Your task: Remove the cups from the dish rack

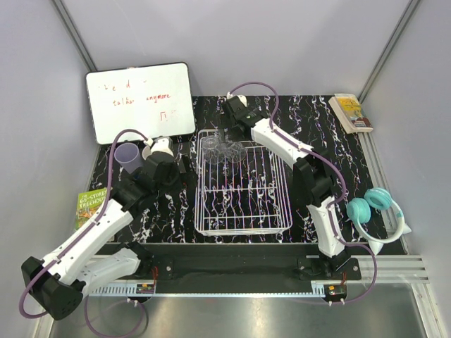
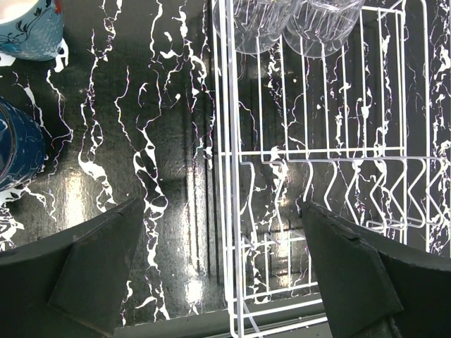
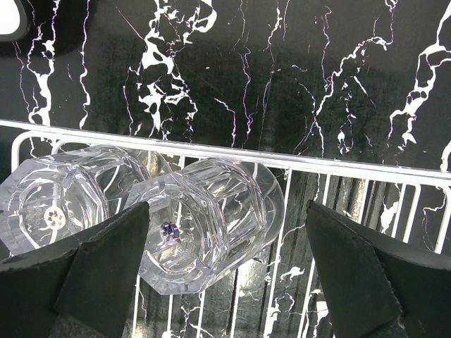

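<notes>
The white wire dish rack (image 1: 243,211) stands mid-table. Two clear faceted glasses (image 1: 215,148) (image 1: 236,150) lie tilted at its far end, side by side. My right gripper (image 1: 227,137) is open above them. In the right wrist view one glass (image 3: 204,225) lies between the open fingers (image 3: 106,274) with its base up, and the other glass (image 3: 63,197) is to its left. My left gripper (image 1: 184,169) is open and empty over the rack's left rim (image 2: 229,176). The teal mug (image 2: 28,28) and dark blue mug (image 2: 17,151) stand on the table left of the rack. The lavender tumbler (image 1: 127,156) stands further left.
A whiteboard (image 1: 141,98) leans at the back left. A green book (image 1: 90,208) lies at the left edge and another book (image 1: 350,113) at the back right. Teal headphones (image 1: 377,208) lie right of the rack.
</notes>
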Robot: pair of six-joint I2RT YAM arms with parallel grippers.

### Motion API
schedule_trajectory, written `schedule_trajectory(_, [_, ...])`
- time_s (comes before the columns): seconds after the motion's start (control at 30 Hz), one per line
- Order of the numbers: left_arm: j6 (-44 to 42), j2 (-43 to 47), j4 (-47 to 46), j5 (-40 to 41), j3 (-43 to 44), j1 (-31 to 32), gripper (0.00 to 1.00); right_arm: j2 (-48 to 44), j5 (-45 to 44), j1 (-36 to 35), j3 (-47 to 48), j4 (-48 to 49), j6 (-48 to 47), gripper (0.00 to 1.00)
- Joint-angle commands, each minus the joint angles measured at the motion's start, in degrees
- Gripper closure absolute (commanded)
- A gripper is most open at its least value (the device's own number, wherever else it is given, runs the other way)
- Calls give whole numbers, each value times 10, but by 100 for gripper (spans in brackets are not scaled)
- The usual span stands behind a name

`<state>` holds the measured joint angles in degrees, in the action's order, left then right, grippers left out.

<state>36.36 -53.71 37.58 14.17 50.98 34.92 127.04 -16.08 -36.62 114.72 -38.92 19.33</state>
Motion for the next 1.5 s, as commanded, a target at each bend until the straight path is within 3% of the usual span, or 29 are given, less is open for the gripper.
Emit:
schedule_trajectory(0.0, [1, -1, -28, -3, 3, 3, 1, 4, -15, -1, -19, -9, 4, 0])
schedule_trajectory(0.2, [-9, -21, -45, -2, 16, 3, 1, -52, -24, -1, -27, -4, 12, 0])
schedule_trajectory(0.53, [-20, -162, -93, -20, 126, 7, 1, -171, -49, 0, -27, -14, 13, 0])
schedule_trajectory(1.03, [-81, -489, -88, 23, 389, -5, 1, -417, -57, -1, -284, 36, 63, 0])
schedule_trajectory(1.23, [-66, -564, -74, 4, 447, -34, 1, -469, -45, -1, -334, 49, 63, 0])
schedule_trajectory(1.47, [-59, -582, -74, -14, 463, -39, 1, -471, -32, 0, -355, 67, 61, 0])
